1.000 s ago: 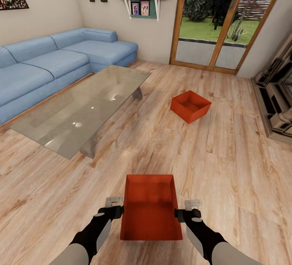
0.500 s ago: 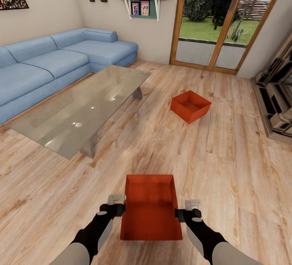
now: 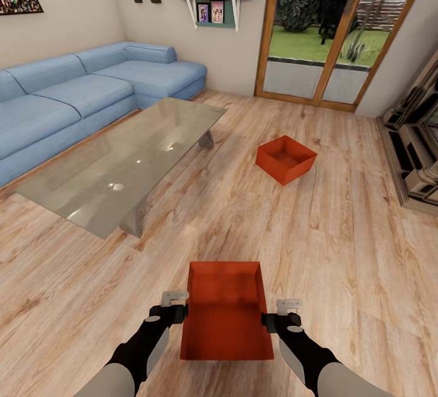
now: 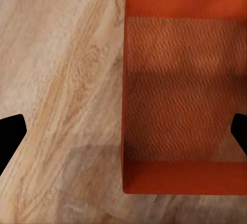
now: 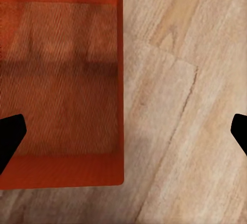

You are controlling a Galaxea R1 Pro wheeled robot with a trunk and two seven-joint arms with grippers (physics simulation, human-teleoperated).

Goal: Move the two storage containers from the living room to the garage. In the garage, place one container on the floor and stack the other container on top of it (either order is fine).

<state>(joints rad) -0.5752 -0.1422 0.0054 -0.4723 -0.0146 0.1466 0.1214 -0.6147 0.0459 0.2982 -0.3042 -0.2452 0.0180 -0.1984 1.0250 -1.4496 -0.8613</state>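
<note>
Head view shows the near bin on the wood floor, between the two grippers. The left gripper is at its left wall and the right gripper at its right wall. In each wrist view the fingers are spread wide, one inside the bin and one outside, astride the thin wall without closing on it. The far bin sits apart, right of the glass table, toward the glass doors. A blue sofa lines the left wall.
</note>
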